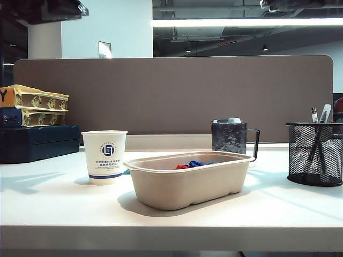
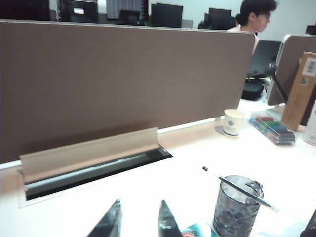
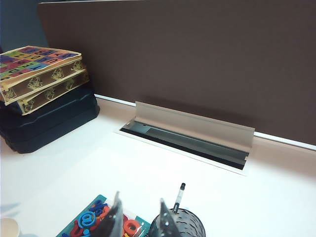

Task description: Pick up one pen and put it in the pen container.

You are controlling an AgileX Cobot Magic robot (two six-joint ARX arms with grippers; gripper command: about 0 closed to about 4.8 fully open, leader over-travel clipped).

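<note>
Left wrist view shows the left gripper [image 2: 139,219] with its jaws parted and nothing between them, hanging over the white counter [image 2: 148,187]. Just beside them stands a dark mottled mug [image 2: 236,207] with a pen [image 2: 240,189] lying tilted across its rim, tip pointing toward the brown partition [image 2: 123,84]. Right wrist view shows the right gripper [image 3: 139,217], jaws likewise apart and empty, above the same mug [image 3: 177,224] and a card of coloured letters [image 3: 101,219]; a stack of boxes [image 3: 42,94] sits at the counter's far edge.

Seen from the exterior view, both grippers are partly in sight at the top edge. The pen container [image 1: 315,153], black mesh, stands at the counter's right edge with pens already in it, well apart from the mug [image 1: 230,137]. A beige tray [image 1: 187,182] sits in the middle near the front edge, a paper cup [image 1: 104,157] beside it.
</note>
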